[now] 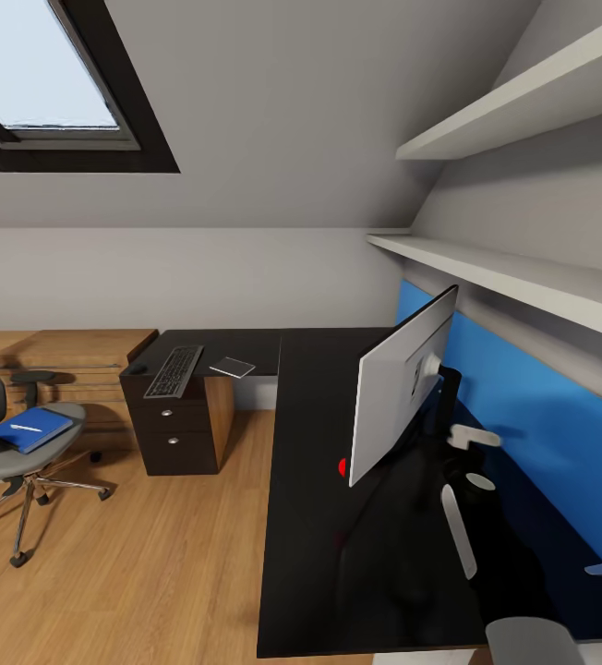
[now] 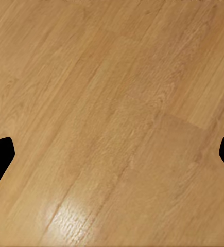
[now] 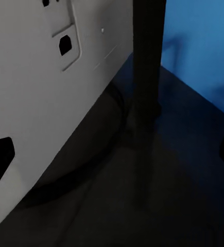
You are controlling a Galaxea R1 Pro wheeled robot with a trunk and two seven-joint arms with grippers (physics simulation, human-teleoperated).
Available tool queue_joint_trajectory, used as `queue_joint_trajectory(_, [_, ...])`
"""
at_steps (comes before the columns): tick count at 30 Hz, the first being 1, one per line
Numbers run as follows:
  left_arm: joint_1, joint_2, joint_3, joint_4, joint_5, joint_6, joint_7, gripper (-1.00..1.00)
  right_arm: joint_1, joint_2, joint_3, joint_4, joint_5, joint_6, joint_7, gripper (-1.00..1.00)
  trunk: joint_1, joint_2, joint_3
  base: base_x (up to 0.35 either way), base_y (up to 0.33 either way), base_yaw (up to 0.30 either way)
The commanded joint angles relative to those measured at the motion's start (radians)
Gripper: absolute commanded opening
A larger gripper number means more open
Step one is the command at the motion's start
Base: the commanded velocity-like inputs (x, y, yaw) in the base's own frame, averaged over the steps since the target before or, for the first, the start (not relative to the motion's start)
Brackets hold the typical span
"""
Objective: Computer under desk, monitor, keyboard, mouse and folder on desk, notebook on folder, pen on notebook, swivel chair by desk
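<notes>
Right claw (image 3: 112,149), spread behind white-backed flat monitor (image 1: 401,388) on long black bench (image 1: 310,517): best grip its black stand (image 3: 145,77) low, move slowly.

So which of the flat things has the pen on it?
The blue folder on the chair seat; the pen lies across it. The notebook on the desk is bare.

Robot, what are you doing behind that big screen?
The robot's right gripper is open behind the monitor, near its black stand on the black desk. It holds nothing. The left gripper is open too, over the wooden floor. The keyboard already lies at the desk's far end, with a small dark mouse beside it. The blue folder with the pen on it is on the swivel chair.
</notes>
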Motion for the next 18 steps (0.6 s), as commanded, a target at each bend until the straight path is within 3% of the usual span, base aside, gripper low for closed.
queue_joint_trajectory(1, [-0.001, 0.002, -0.009, 0.002, 0.011, -0.009, 0.006, 1.00, 0.000, 0.006, 0.001, -0.004, -0.003, 0.005, -0.003, 1.00, 0.000, -0.001, -0.001, 0.000, 0.000, 0.000])
queue_joint_trajectory(8, [-0.001, 0.001, -0.012, 0.007, 0.012, -0.016, 0.006, 1.00, 0.003, 0.018, 0.002, -0.011, 0.001, -0.031, -0.005, 1.00, 0.000, -0.001, -0.001, -0.001, 0.012, 0.000])
queue_joint_trajectory(14, [-0.001, 0.001, -0.012, 0.007, 0.012, -0.016, 0.006, 1.00, 0.024, 0.019, 0.004, -0.023, 0.005, -0.044, -0.008, 1.00, 0.000, -0.001, -0.001, -0.127, 0.262, 0.000])
queue_joint_trajectory(18, [-0.001, 0.001, -0.012, 0.007, 0.012, -0.016, 0.006, 1.00, 0.070, 0.021, 0.031, -0.064, 0.012, -0.146, -0.010, 1.00, 0.000, -0.001, -0.001, -0.150, 0.296, 0.000])
